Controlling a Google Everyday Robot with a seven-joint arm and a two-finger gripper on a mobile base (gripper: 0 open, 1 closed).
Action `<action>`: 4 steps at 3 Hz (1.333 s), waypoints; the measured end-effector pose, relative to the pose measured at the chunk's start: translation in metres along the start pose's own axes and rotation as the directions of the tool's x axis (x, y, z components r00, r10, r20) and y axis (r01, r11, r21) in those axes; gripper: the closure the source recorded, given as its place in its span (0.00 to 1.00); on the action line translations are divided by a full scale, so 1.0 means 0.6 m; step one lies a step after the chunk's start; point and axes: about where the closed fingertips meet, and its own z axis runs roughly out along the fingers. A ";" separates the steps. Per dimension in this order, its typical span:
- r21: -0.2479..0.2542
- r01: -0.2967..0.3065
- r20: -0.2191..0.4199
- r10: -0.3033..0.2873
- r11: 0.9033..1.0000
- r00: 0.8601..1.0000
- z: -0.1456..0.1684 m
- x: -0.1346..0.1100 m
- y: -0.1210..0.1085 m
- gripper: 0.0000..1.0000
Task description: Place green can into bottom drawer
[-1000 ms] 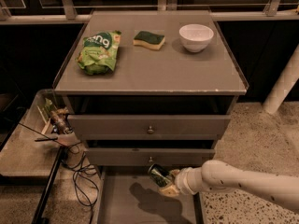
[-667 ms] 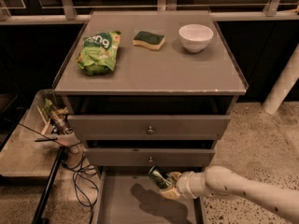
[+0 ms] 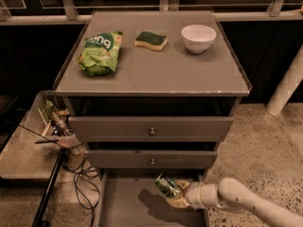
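Observation:
The green can (image 3: 167, 187) is a small dark green patterned can, held tilted in my gripper (image 3: 174, 194). The gripper reaches in from the lower right on a white arm and is shut on the can. It holds the can above the right part of the open bottom drawer (image 3: 128, 205), a wide flat grey tray pulled out at the foot of the cabinet. The can's shadow falls on the drawer floor to the left of it. The can does not touch the drawer floor.
The two upper drawers (image 3: 151, 126) with round knobs are closed. On the cabinet top lie a light-green snack bag (image 3: 98, 52), a green-and-yellow sponge (image 3: 151, 39) and a white bowl (image 3: 198, 37). A low side table (image 3: 23, 155) with clutter and cables (image 3: 80, 174) stands to the left.
My arm has drawn slightly right and lower over the drawer, carrying the can with it. Nothing else has moved.

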 end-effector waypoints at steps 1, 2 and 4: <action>-0.017 0.014 -0.076 -0.015 1.000 0.997 0.029 0.055 -0.001 1.00; 0.015 0.012 -0.172 -0.009 1.000 0.985 0.088 0.124 -0.015 1.00; 0.061 0.000 -0.222 0.014 0.998 0.975 0.134 0.176 -0.031 1.00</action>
